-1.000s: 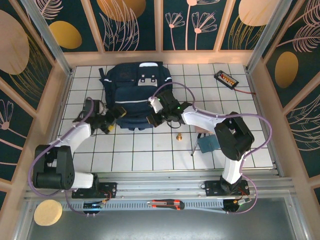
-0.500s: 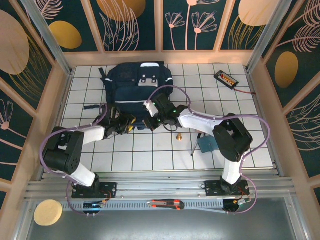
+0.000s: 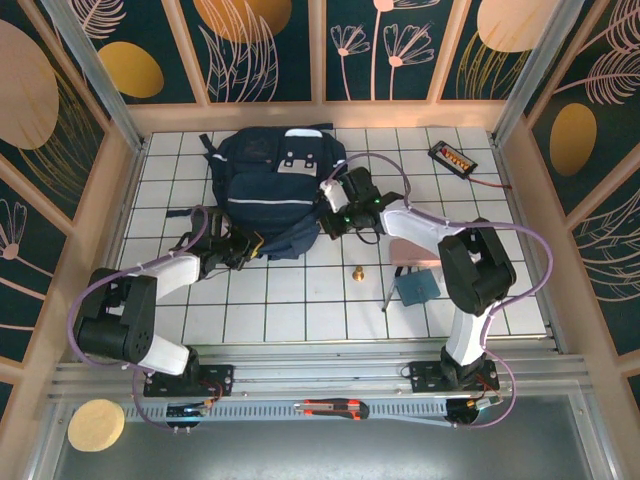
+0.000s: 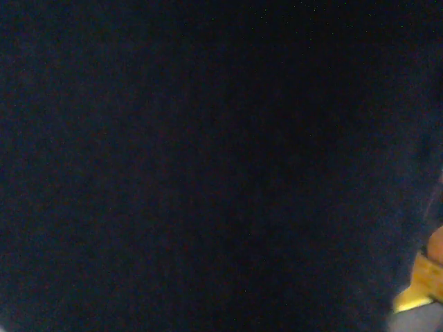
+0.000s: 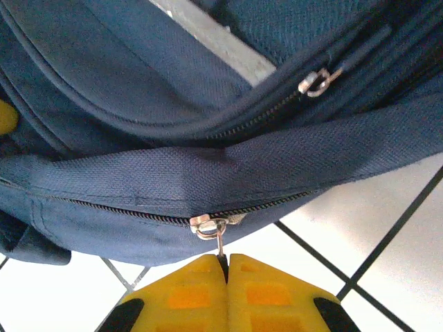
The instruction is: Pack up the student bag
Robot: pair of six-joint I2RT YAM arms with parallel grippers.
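Since the earlier frame, the right gripper (image 5: 226,273) has swung from the near edge of the student bag (image 3: 270,185) to its right-hand lower corner, and the left arm has folded in so that the left gripper (image 3: 248,243) sits against the bag's near-left corner. I note that the bag has stayed in about the same place and its near edge is now bunched. The bag lies flat on the white tiled table (image 3: 300,310), at the back centre, front pocket facing up. In the right wrist view, the yellow fingertips (image 5: 187,290) are pressed together on the metal zipper pull (image 5: 220,242) that hangs from the lower zipper line; this hand is clenched on that pull. A second zipper slider (image 5: 315,81) rests on the upper zipper line, untouched. The left wrist view gives me dark navy fabric right up against the lens, plus a yellow sliver (image 4: 419,287) at the lower right; I cannot tell whether the left hand is clamped or released. On the table to the right of the bag, well apart from it, lie a small brass piece (image 3: 356,272), a blue-grey square (image 3: 415,288) and a black device with orange contacts (image 3: 452,158).
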